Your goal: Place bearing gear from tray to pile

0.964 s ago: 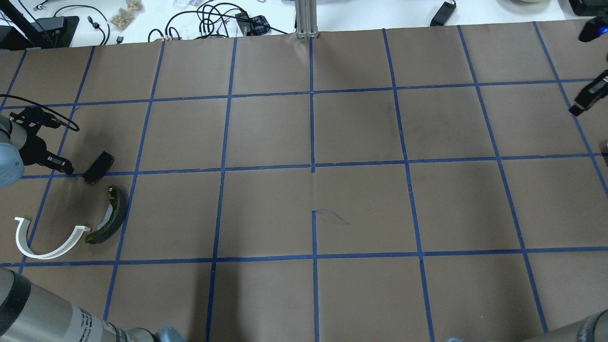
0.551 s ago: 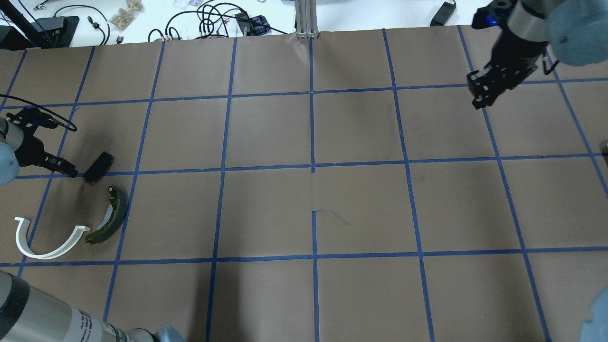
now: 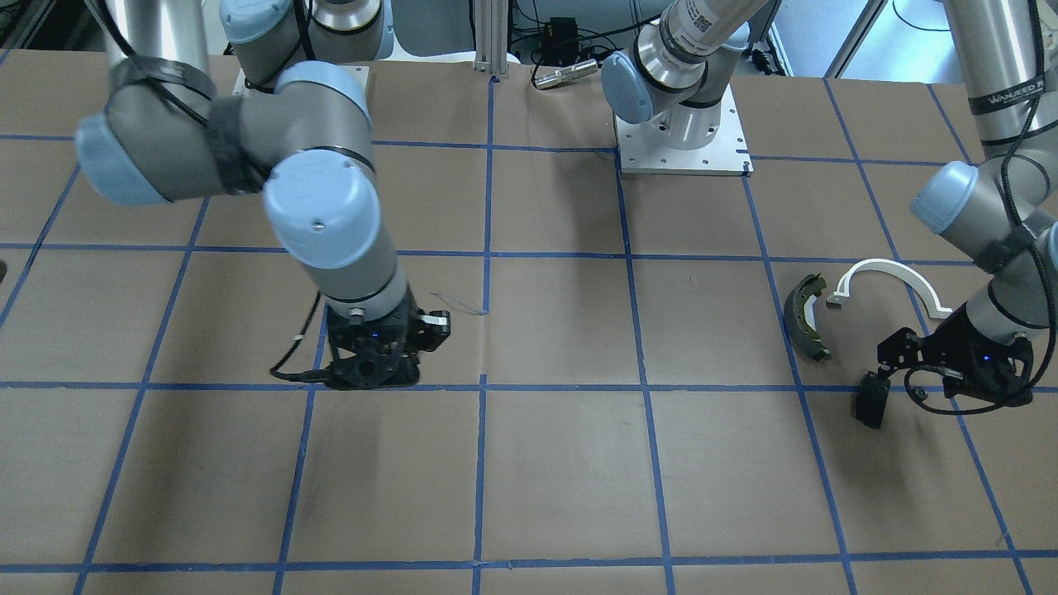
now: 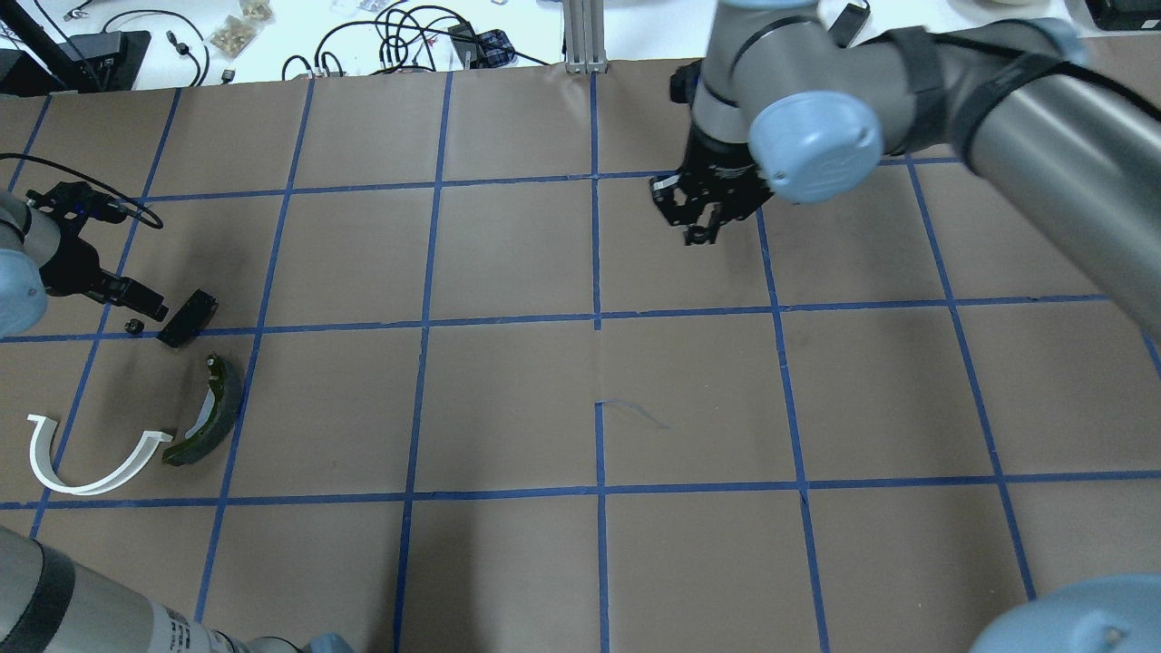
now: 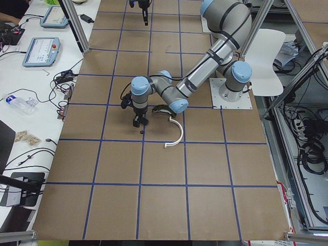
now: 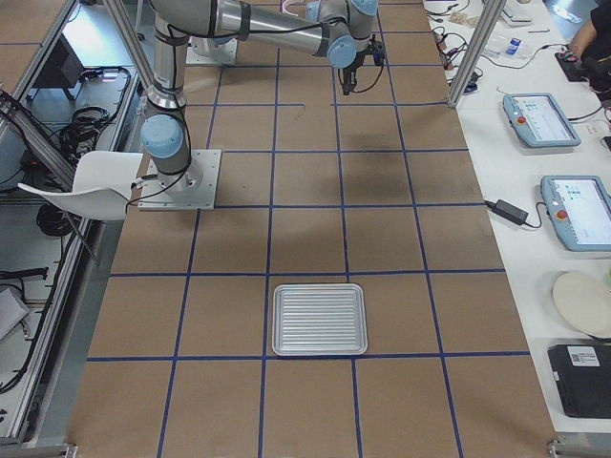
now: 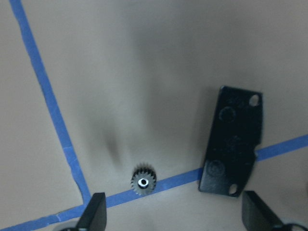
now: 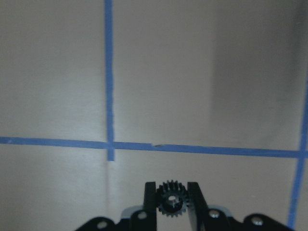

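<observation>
Right jaws clamp bearing gear [image 8: 171,198]; left jaws wide above second gear [image 7: 143,180] beside black pad [image 7: 233,139]; tray [image 6: 320,288] apart.

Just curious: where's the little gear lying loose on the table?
Left wrist view: the gear sits on blue tape, beside the black pad, near the left gripper.

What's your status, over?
Left hand open, one gear down beside black pad. Right hand shut on second gear, mid-table. Nothing seen blocking its way over.

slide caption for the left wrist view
Open left gripper near a small gear lying on a blue tape line, black pad beside it.
</observation>
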